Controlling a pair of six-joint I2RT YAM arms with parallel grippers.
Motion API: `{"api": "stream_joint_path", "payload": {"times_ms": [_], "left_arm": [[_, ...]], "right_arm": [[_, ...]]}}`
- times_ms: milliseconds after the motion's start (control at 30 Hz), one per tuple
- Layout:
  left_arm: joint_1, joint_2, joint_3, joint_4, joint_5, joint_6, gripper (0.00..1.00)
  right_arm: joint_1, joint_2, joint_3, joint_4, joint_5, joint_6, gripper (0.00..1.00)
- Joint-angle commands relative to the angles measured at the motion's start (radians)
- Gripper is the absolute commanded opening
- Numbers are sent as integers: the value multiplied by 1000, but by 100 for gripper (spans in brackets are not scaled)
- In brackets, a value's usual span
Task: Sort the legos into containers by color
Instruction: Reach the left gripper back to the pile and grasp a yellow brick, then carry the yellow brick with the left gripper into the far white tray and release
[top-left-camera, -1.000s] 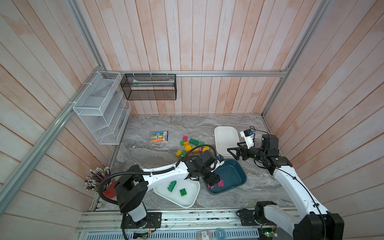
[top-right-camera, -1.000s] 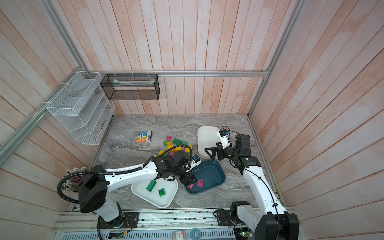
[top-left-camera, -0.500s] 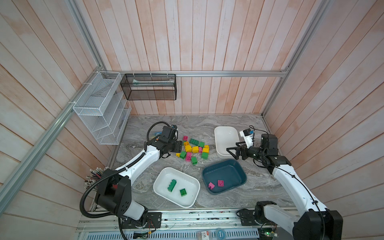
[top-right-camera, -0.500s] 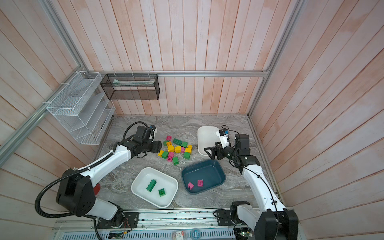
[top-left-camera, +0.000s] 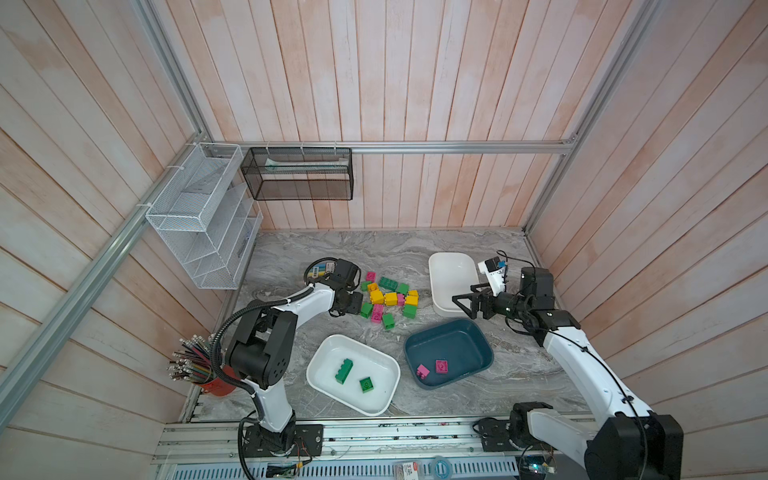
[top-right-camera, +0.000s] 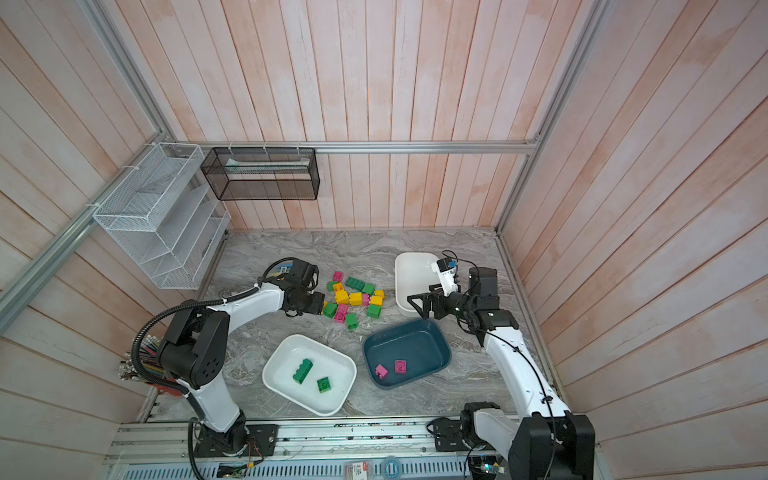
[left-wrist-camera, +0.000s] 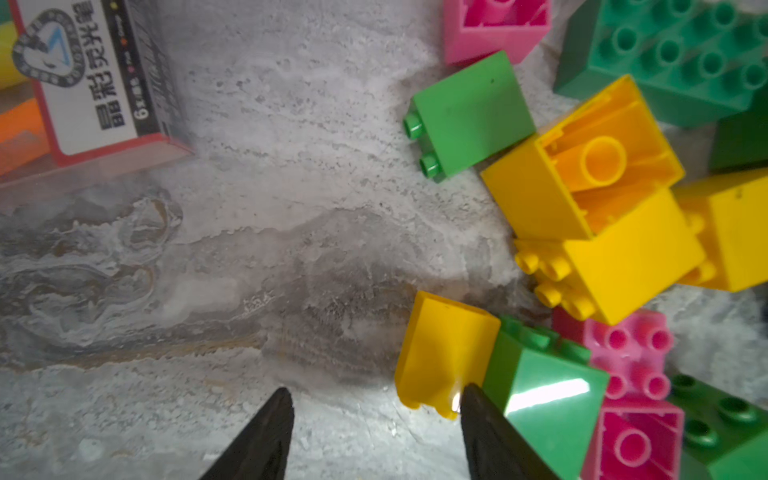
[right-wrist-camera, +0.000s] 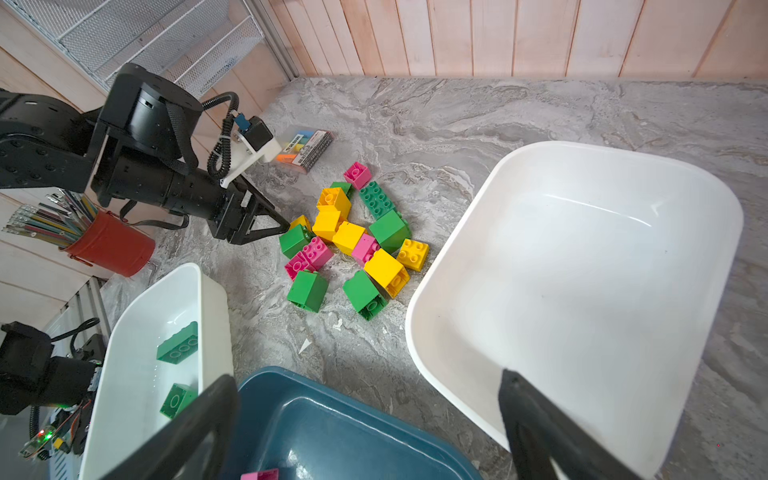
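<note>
Jaws spread with nothing between them, the left gripper (left-wrist-camera: 374, 395) sits low at the left edge of the loose legos (top-left-camera: 388, 297). The right gripper (top-left-camera: 462, 301), jaws wide apart and equally empty, hangs over the near rim of the far white tub (top-left-camera: 451, 276). The grey marbled worktop (top-left-camera: 374, 249) carries it all. The far white tub stands at the back right. The near white tub (top-left-camera: 332, 353) lies front and centre, with the teal tub (top-left-camera: 449, 340) just beside it on the right. A red pencil cup (top-left-camera: 218, 384) stands at the front left, and a flat highlighter pack (right-wrist-camera: 305, 149) lies behind the left gripper's wrist. The legos, in green, yellow and pink, crowd together between the left gripper and the far white tub. An oblong green brick (top-left-camera: 344, 371) and a square green brick (top-left-camera: 366, 384) lie in the near white tub. A pink brick (top-left-camera: 423, 371) and a second pink brick (top-left-camera: 441, 366) lie in the teal tub. In the left wrist view, one fingertip (left-wrist-camera: 482, 419) is just beside a small yellow brick (left-wrist-camera: 444, 353), which touches a glossy green brick (left-wrist-camera: 540, 374).
</note>
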Motion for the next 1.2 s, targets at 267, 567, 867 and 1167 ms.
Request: {"api": "stream_joint_path", "payload": {"times_ms": [267, 567, 867, 1167], "left_arm": [[-5, 46, 29, 21, 82, 49, 66], [-23, 94, 43, 24, 7, 69, 58], [-34, 109, 55, 45, -30, 78, 33], [-35, -87, 78, -27, -5, 57, 31]], "right_arm": [[2, 31, 11, 24, -23, -11, 98], [2, 23, 1, 23, -18, -8, 98], [2, 19, 4, 20, -10, -11, 98], [2, 29, 7, 26, -8, -13, 98]]}}
